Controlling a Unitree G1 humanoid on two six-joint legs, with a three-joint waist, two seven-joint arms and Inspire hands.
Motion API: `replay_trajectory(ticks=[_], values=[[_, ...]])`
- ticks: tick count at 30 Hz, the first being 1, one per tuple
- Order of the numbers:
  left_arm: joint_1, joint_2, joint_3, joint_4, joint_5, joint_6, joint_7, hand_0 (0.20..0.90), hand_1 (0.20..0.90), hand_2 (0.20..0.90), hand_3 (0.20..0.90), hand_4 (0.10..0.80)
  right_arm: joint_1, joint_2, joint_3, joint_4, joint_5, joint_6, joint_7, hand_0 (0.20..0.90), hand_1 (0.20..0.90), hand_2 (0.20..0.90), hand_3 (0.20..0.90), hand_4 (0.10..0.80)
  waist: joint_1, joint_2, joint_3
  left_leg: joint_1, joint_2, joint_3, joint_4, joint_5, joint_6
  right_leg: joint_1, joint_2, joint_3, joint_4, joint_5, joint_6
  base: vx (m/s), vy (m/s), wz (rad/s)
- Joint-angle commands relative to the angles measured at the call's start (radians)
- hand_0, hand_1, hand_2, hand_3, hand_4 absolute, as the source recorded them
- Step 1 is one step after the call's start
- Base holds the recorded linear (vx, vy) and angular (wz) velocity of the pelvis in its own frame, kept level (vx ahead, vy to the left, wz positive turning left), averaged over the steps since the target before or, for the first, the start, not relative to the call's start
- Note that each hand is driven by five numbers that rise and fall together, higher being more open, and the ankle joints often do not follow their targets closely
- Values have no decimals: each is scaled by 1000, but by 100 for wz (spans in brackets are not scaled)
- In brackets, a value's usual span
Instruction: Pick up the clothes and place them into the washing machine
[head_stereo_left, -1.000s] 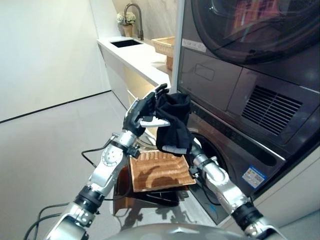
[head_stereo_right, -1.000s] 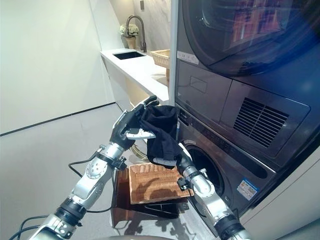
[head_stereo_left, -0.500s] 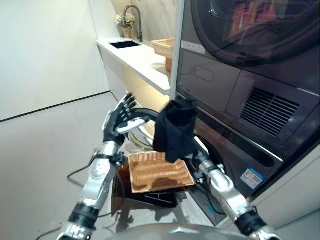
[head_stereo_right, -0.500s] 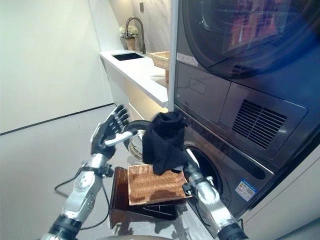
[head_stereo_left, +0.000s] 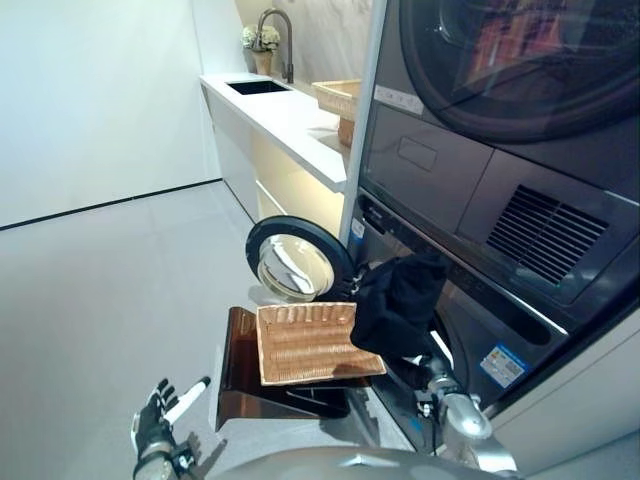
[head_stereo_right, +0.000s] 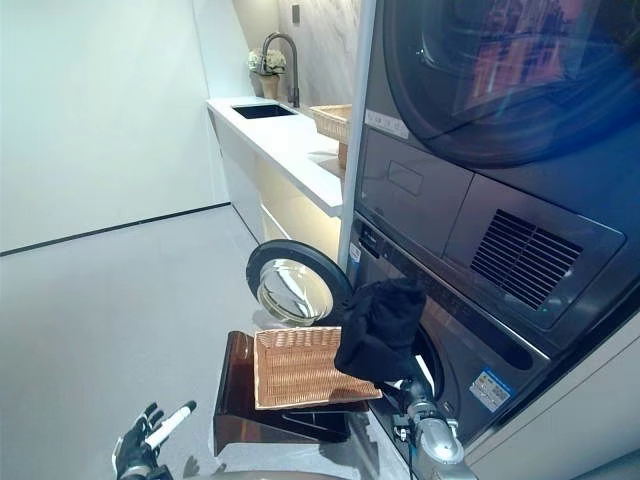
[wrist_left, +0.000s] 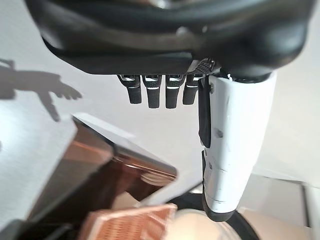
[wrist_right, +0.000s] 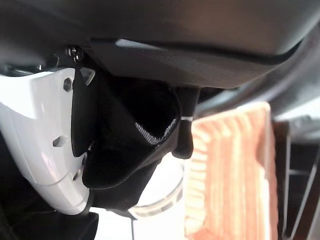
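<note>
A black garment (head_stereo_left: 397, 303) hangs bunched in front of the lower washing machine's opening (head_stereo_left: 448, 338), right of its round open door (head_stereo_left: 295, 265). My right hand (wrist_right: 41, 131) is shut on the garment: in the right wrist view the cloth (wrist_right: 131, 135) is pinched between the white-covered thumb and the fingers. In the eye views the cloth hides that hand. My left hand (head_stereo_left: 160, 428) is low at the lower left, open and holding nothing, with its fingers (wrist_left: 150, 92) straight.
A flat wicker basket (head_stereo_left: 310, 340) rests on a brown stand (head_stereo_left: 238, 385) before the washer. A dryer (head_stereo_left: 520, 70) is stacked above. A white counter (head_stereo_left: 285, 115) with a sink, a tap and another wicker basket (head_stereo_left: 337, 96) runs along the back.
My left hand has let go of the garment and dropped to the lower left. The right hand has carried the garment down and right to the washer's opening.
</note>
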Motion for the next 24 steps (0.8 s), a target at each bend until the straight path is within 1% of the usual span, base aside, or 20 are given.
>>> replay_trajectory(ticks=[1,3,4,6,8,9,10,12,13,14,15,17,19,22,24], values=[[-134,83,-50,44,35,-98,5,900,900,900,900,800,-57,42,5,-83,80,-127,29,200,200,200,200,300,19,-36,-29,-67,52,3,88,5,-86,-54,-4,11,77,-79,21,-45,-69,7],[-142,81,-56,71,29,-96,4,900,900,900,900,800,-59,45,12,-81,93,-125,29,200,200,200,200,300,22,-39,-17,-81,53,-1,120,-2,-87,-55,-2,9,81,-81,18,-63,-60,7],[-163,80,-72,119,38,-89,11,900,900,900,900,800,-66,48,19,-79,110,-128,18,200,200,200,200,300,30,-46,16,-123,46,-7,186,-10,-90,-52,-2,2,88,-86,9,-94,-55,8],[-192,75,-90,188,38,-83,25,900,900,900,900,800,-70,50,18,-80,146,-132,11,200,200,200,200,300,25,-49,41,-170,42,9,242,0,-94,-45,-7,-19,92,-93,1,-100,-39,38],[-217,66,-121,232,78,-57,47,900,900,900,900,800,-79,33,14,-89,162,-135,-4,200,200,200,200,300,12,-48,67,-221,51,87,289,21,-82,-47,-15,-53,104,-96,-8,-72,-3,83],[-215,61,-123,239,88,-51,52,900,900,900,900,800,-77,27,18,-99,165,-135,-6,200,200,200,200,300,4,-47,68,-219,55,148,280,2,-68,-48,-18,-65,107,-101,-9,-15,23,90],[-213,57,-122,257,91,-40,52,900,900,900,900,800,-74,25,20,-100,167,-131,-10,200,200,200,200,300,0,-45,66,-214,51,192,263,-9,-58,-48,-18,-77,108,-106,-11,23,46,92],[-205,50,-139,275,130,-22,54,900,900,900,900,800,-74,23,16,-86,175,-133,-16,200,200,200,200,300,-2,-36,69,-219,36,280,200,8,-46,-45,-15,-105,114,-124,-13,39,92,77],[-207,51,-143,276,140,-19,60,900,900,900,900,800,-84,16,17,-85,170,-133,-21,200,200,200,200,300,3,-38,75,-242,28,282,201,16,-45,-48,-15,-111,120,-135,-15,34,74,46],[-207,51,-143,276,140,-19,60,900,900,900,900,800,-84,16,17,-85,170,-133,-21,200,200,200,200,300,3,-38,74,-243,28,282,201,16,-45,-49,-15,-111,121,-135,-15,145,142,18],[-187,54,-144,267,157,-24,69,900,900,900,900,800,-87,19,18,-84,178,-132,-17,200,200,200,200,300,3,-39,72,-217,11,277,179,-20,-26,-46,-19,-110,140,-160,-10,183,148,4],[-197,66,-147,294,159,-23,77,900,900,900,900,800,-102,34,25,-54,195,-133,-23,200,200,200,200,300,6,-55,71,-212,8,277,194,-43,-16,-37,-35,-106,177,-177,-9,230,166,-2],[-207,79,-145,276,156,-22,78,900,900,900,900,800,-102,39,26,-47,214,-135,-16,200,200,200,200,300,13,-65,79,-201,2,280,204,-64,0,-31,-51,-99,218,-186,-7,181,131,-6],[-227,100,-164,229,171,-29,92,900,900,900,900,800,-114,44,31,-30,229,-130,-20,200,200,200,200,300,15,-73,87,-181,-9,278,207,-92,23,-47,-79,-98,309,-178,9,168,156,-12],[-246,114,-180,195,175,-38,90,900,900,900,900,800,-120,45,34,-23,246,-132,-22,200,200,200,200,300,8,-74,97,-160,-17,273,202,-106,37,-80,-87,-88,410,-145,20,149,165,-13]])
